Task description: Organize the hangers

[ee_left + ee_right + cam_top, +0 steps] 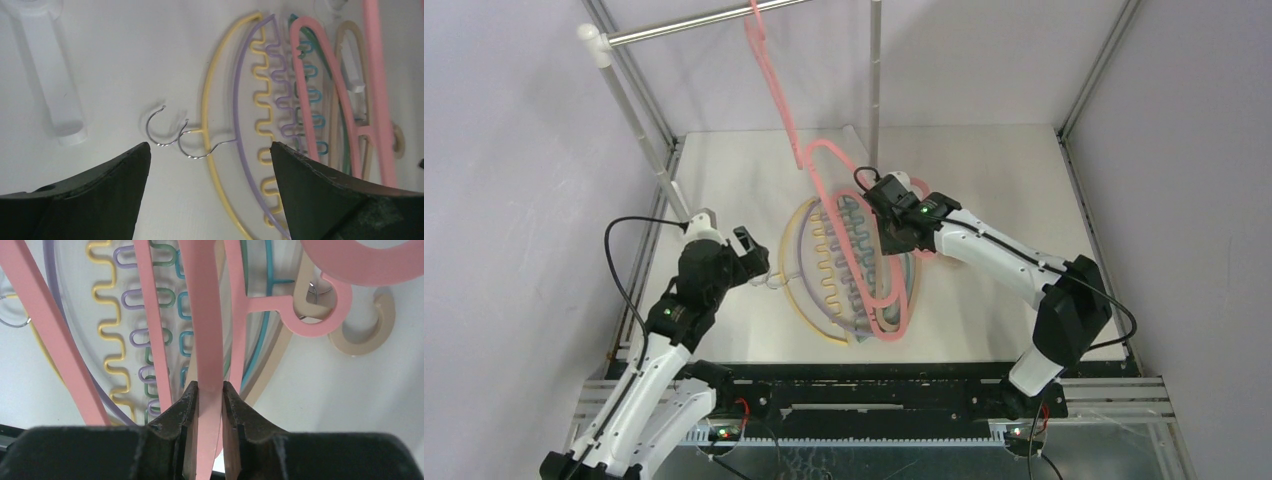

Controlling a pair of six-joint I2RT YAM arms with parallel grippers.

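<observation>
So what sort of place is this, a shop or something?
Likely a robotics lab test cell, not a shop: two robot arms bolted at a white table, bare walls, a clothes rail, plastic hangers.

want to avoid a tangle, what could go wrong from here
1. The right tool pinches only a thin bar of the pink plastic hanger, so it may swivel or slip.
2. That hanger crosses the pile of wavy yellow, lavender and teal hangers, so lifting may drag them.
</observation>
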